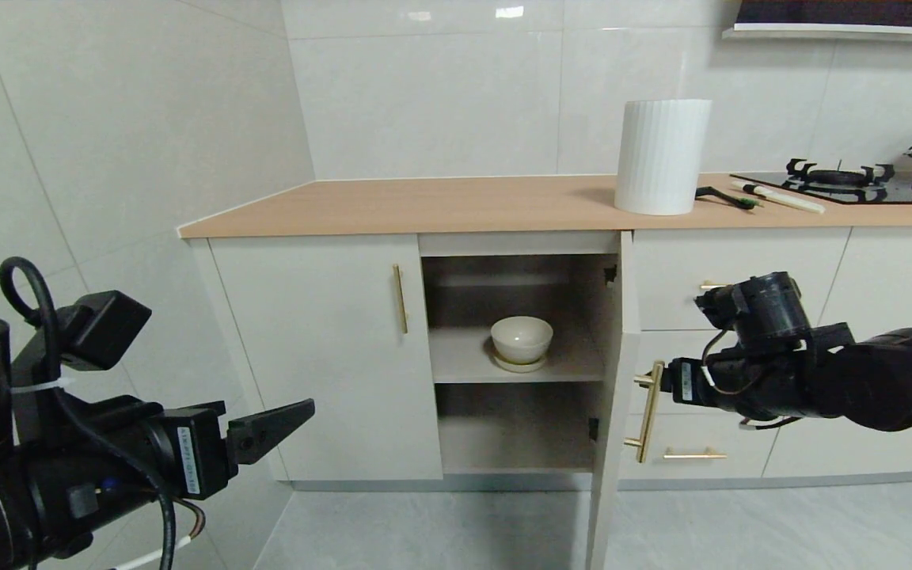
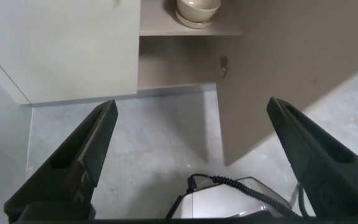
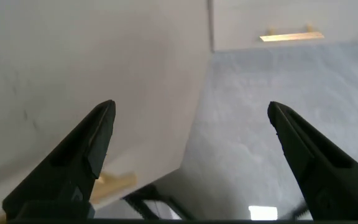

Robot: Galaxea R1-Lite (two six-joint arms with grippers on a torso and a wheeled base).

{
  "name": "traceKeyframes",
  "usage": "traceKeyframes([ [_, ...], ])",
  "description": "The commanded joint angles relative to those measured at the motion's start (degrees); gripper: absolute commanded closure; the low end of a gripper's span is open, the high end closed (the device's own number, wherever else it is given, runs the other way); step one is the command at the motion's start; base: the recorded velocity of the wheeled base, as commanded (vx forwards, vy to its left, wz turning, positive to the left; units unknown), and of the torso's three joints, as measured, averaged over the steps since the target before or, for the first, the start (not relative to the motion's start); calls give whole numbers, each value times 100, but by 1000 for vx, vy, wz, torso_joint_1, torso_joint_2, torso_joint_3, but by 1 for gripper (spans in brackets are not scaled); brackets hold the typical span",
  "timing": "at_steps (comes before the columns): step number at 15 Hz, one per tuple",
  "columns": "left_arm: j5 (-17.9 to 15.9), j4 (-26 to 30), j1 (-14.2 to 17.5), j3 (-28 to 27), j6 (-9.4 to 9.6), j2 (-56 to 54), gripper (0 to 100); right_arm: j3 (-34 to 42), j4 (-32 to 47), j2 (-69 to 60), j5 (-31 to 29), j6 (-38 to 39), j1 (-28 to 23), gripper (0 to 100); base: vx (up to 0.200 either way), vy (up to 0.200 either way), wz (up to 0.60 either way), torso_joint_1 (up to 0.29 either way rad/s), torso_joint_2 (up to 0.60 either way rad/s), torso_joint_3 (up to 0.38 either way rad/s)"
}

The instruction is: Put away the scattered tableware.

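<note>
Your bowl (image 1: 521,339) sits on a small plate (image 1: 519,366) on the middle shelf (image 1: 464,360) of the open cupboard, near the centre of the head view. The cupboard door (image 1: 613,396) is swung out towards you at 4 o'clock from the bowl, with its gold handle (image 1: 647,412) on the outer face.

Your right gripper (image 3: 191,112) is at 3 o'clock in the head view, right up by that handle. Its fingers (image 3: 92,143) are spread wide and pinch nothing; whether they touch the handle cannot be told.

Your left gripper (image 2: 192,106) hangs low at 8 o'clock, well apart from the cupboard. Its fingers (image 2: 89,146) are also spread and empty.

On the bench (image 1: 440,204), a white ribbed canister (image 1: 662,156) stands upright at 1 o'clock from the bowl. Just beside it at its 3 o'clock lie a dark-handled utensil (image 1: 725,196) and a pale stick-like utensil (image 1: 777,196), next to the gas hob (image 1: 860,182).
</note>
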Motion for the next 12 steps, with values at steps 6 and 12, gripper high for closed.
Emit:
traceKeyframes([
  [6, -1, 5, 1, 8, -1, 83, 0, -697, -12, 809, 146, -6, 483, 0, 0, 0, 0, 0, 0, 0],
  [12, 8, 5, 1, -1, 8, 100, 0, -776, -12, 914, 269, 38, 588, 0, 0, 0, 0, 0, 0, 0],
])
